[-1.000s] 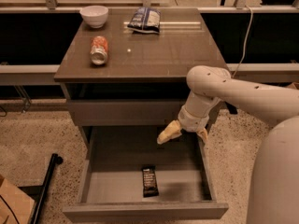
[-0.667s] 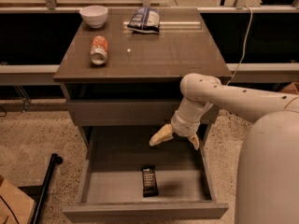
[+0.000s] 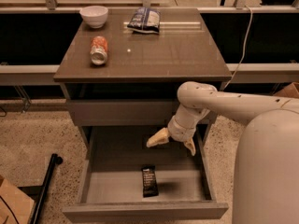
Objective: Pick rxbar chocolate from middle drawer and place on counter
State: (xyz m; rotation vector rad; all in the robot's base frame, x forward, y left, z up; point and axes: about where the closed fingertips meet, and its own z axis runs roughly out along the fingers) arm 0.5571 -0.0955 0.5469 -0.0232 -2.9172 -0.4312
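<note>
The rxbar chocolate (image 3: 149, 181), a small black bar with a pale label at its far end, lies flat on the floor of the open middle drawer (image 3: 107, 183), near the front middle. My gripper (image 3: 172, 143) hangs over the back of the drawer, above and a little right of the bar, and apart from it. Its two pale fingers (image 3: 158, 138) are spread wide and hold nothing. The counter (image 3: 168, 50) is the glossy grey-brown top of the cabinet above.
On the counter lie a white bowl (image 3: 94, 16) at the back left, an orange can (image 3: 98, 50) on its side, and a blue-white chip bag (image 3: 144, 20) at the back. A black pole (image 3: 46, 185) leans on the floor to the left of the drawer.
My arm has swung left, carrying the gripper from the drawer's right side toward its middle, closer to the bar. The bar has not moved.
</note>
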